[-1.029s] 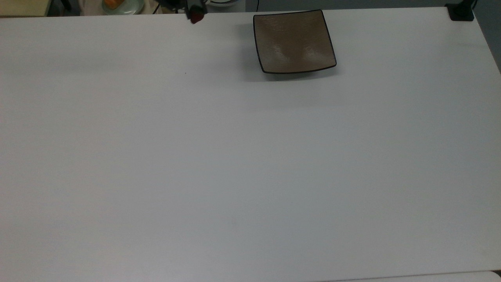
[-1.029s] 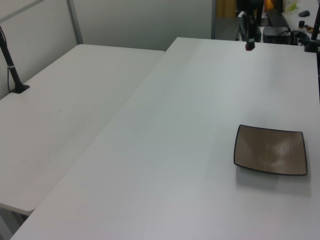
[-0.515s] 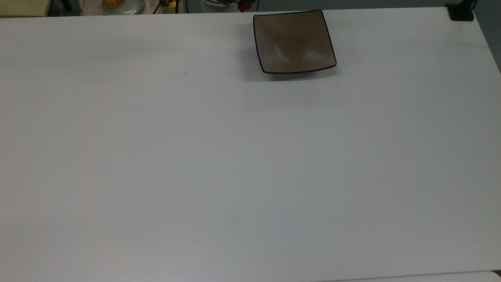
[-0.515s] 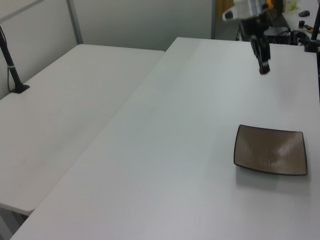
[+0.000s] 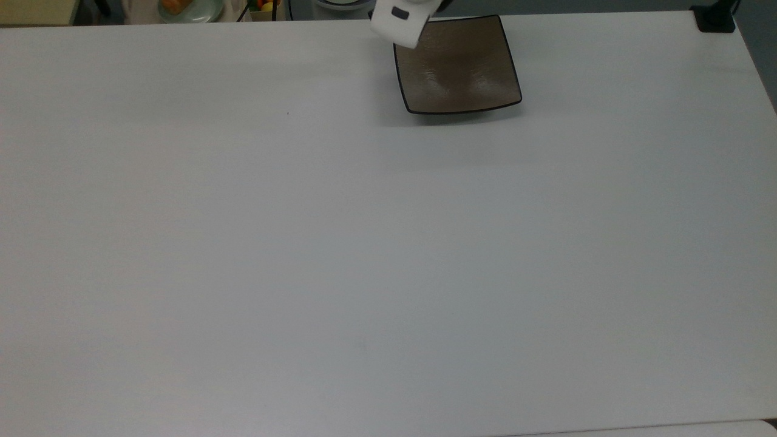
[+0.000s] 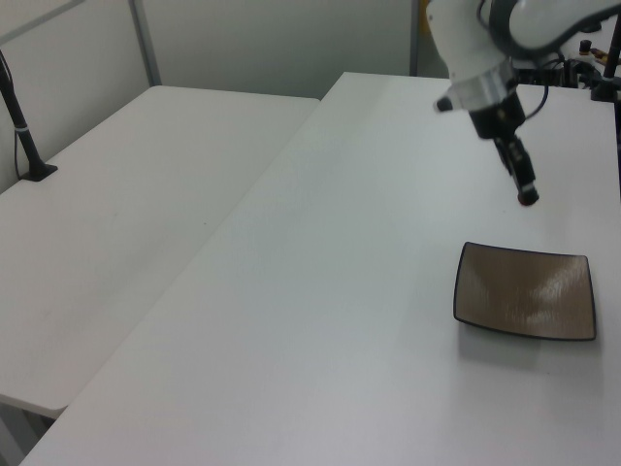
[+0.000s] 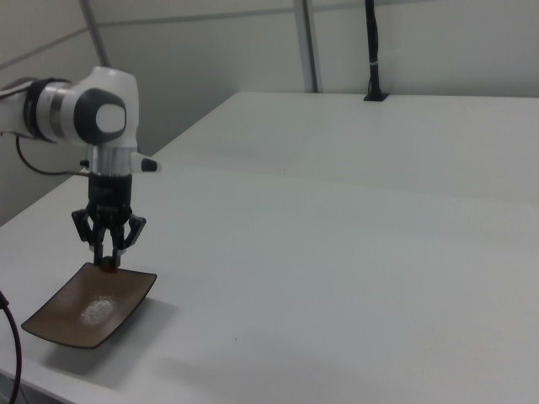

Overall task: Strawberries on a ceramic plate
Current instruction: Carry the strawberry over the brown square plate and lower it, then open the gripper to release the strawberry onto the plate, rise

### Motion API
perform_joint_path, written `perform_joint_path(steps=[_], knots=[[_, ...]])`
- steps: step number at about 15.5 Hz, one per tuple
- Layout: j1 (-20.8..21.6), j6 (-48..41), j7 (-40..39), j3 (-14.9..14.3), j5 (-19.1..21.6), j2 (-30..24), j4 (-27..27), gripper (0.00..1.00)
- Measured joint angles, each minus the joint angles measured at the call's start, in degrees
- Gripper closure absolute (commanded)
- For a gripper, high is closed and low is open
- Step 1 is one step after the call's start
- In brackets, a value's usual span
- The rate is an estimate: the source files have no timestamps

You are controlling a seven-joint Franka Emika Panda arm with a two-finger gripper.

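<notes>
White bench (image 5: 303,243) carries the ceramic plate (image 5: 461,73) near its far edge. Above the plate's edge hangs the pincer (image 7: 109,263), closed on the strawberry (image 7: 110,266), probably so the fruit drops inside.

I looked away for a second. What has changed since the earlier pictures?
The gripper, shut on the strawberry, swung from beyond the table's far edge toward the ceramic plate, now hanging at its edge in the right view. The plate stayed put and bare.
</notes>
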Motion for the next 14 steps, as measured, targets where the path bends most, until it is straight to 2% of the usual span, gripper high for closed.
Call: perform_joint_path(steps=[10, 11, 12, 13, 14], knots=[[6.2, 17.9, 12.1, 0.8, 0.0, 4.3, -8.0, 0.93], [6.3, 19.0, 12.8, 1.4, 0.0, 4.8, -8.6, 0.90], [6.5, 20.0, 13.4, 2.0, 0.0, 5.3, -9.1, 0.84], [6.7, 20.6, 14.2, 2.3, 0.0, 5.9, -9.4, 0.63], [6.8, 20.9, 14.7, 2.5, 0.0, 6.3, -9.6, 0.29]])
